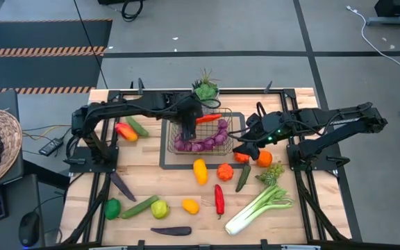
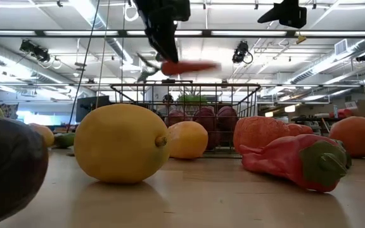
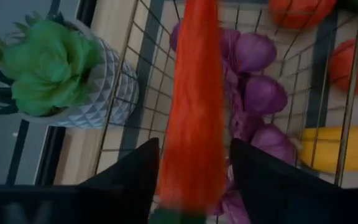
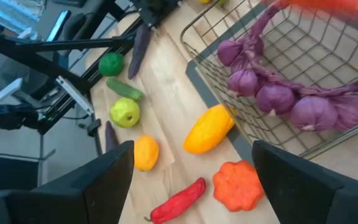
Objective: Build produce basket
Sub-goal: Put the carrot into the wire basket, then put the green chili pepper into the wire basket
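left gripper (image 1: 195,118) holds the carrot (image 1: 209,118) clamped above the basket (image 1: 236,122), which so far contains only the purple onions (image 1: 203,141) (right gripper (image 1: 244,147) spread, empty, just beside the basket), most produce still out on the table (image 1: 144,177).
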Robot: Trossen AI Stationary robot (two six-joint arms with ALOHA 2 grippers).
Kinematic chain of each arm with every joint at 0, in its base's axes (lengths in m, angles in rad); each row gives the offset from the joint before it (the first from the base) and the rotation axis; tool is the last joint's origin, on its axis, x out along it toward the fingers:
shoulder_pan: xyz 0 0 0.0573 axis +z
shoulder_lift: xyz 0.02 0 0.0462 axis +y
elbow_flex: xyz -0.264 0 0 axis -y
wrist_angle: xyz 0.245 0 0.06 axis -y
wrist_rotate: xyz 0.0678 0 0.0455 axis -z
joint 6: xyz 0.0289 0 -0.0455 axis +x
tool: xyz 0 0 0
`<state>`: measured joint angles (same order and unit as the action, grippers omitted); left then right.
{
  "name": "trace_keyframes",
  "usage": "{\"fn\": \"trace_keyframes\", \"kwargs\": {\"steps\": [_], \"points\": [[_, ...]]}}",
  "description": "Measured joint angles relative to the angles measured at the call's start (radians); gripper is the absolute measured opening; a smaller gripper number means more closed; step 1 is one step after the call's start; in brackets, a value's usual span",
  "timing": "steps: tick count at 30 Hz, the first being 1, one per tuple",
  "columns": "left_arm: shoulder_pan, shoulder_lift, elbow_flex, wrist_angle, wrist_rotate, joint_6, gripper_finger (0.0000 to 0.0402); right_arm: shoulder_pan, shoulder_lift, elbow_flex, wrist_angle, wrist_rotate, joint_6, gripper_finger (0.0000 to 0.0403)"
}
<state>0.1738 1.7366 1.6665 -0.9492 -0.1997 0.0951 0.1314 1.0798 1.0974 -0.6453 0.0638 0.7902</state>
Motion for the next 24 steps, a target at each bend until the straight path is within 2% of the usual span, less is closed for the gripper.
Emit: {"fn": "trace_keyframes", "kwargs": {"steps": [7, 11, 14, 20, 24], "points": [[-0.003, -0.009, 0.003, -0.056, -0.006, -0.081, 0.0283, 0.0, 0.0, 0.0, -0.006, 0.013, -0.005, 0.0329], [-0.017, -0.009, 0.038, -0.2, 0.057, -0.16, 0.0305, 0.0, 0.0, 0.0, -0.01, 0.011, 0.02, 0.0329], [-0.051, -0.012, 0.053, -0.288, 0.1, -0.206, 0.0308, 0.0, 0.0, 0.0, -0.029, 0.004, 0.026, 0.0329], [-0.145, -0.035, 0.059, -0.411, 0.1, -0.275, 0.0298, 0.0, 0.0, 0.0, -0.066, -0.005, 0.098, 0.0329], [-0.21, -0.064, 0.058, -0.431, 0.1, -0.3, 0.0294, 0.0, 0.0, 0.0, -0.06, 0.0, 0.048, 0.0329]]}}
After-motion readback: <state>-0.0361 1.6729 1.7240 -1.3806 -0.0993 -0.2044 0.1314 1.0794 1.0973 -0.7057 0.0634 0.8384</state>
